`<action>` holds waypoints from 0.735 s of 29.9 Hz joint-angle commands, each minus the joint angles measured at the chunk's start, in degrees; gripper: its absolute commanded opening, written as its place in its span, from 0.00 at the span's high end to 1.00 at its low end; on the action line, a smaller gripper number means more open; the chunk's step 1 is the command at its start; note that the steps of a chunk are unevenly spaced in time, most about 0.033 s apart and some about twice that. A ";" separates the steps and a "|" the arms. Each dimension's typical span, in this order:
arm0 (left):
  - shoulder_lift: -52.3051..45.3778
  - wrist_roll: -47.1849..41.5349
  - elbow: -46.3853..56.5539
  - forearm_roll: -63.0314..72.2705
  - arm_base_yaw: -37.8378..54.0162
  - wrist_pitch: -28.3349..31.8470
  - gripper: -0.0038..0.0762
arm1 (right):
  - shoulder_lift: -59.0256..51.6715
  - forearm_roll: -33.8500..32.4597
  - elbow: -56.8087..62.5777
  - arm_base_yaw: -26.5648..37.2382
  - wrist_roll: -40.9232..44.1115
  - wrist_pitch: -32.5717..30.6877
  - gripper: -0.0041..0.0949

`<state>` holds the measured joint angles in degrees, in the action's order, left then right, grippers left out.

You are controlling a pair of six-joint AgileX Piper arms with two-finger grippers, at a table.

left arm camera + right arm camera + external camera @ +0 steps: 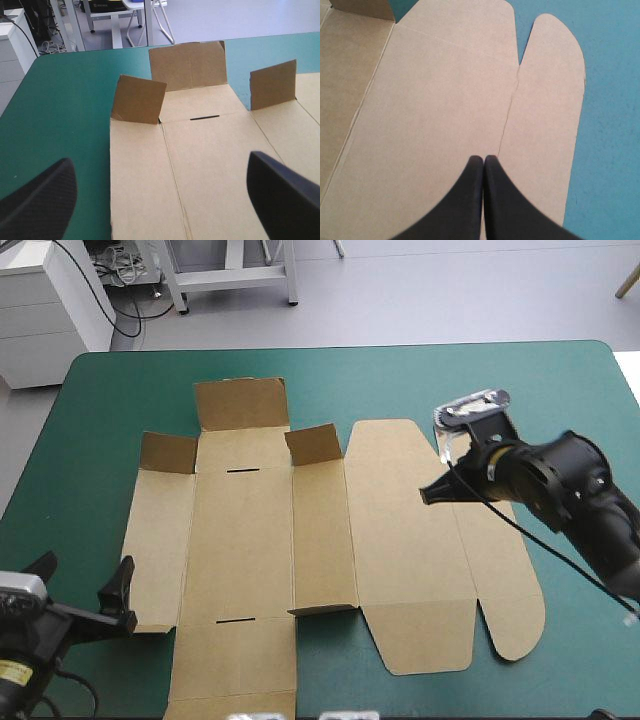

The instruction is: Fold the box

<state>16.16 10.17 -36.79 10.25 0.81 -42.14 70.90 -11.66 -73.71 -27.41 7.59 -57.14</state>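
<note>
Found the brown box (250,540) spread mostly flat across the teal-green desk (100,410), with three small flaps (240,403) upright at its far end. Noted the left gripper (88,562) spread wide at the box's near left corner and the right gripper (428,496) pressed together, tip over the broad right panel (400,530).

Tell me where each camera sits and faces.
High: above and behind, looking forward and down on the box; left hand and right hand show.
Left wrist: over that wrist, facing forward across raised flaps; own open fingers show.
Right wrist: looking down on the lid panel; own shut fingers show.
Shared: high and left wrist both show the flaps.
</note>
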 commanded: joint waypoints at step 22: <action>45.12 -11.25 -30.33 -12.99 -0.19 -26.35 0.23 | -44.39 7.65 27.83 0.26 3.29 2.51 0.98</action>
<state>60.26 0.40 -65.20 -1.49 0.81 -69.67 29.35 -4.72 -45.92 -27.34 11.39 -57.27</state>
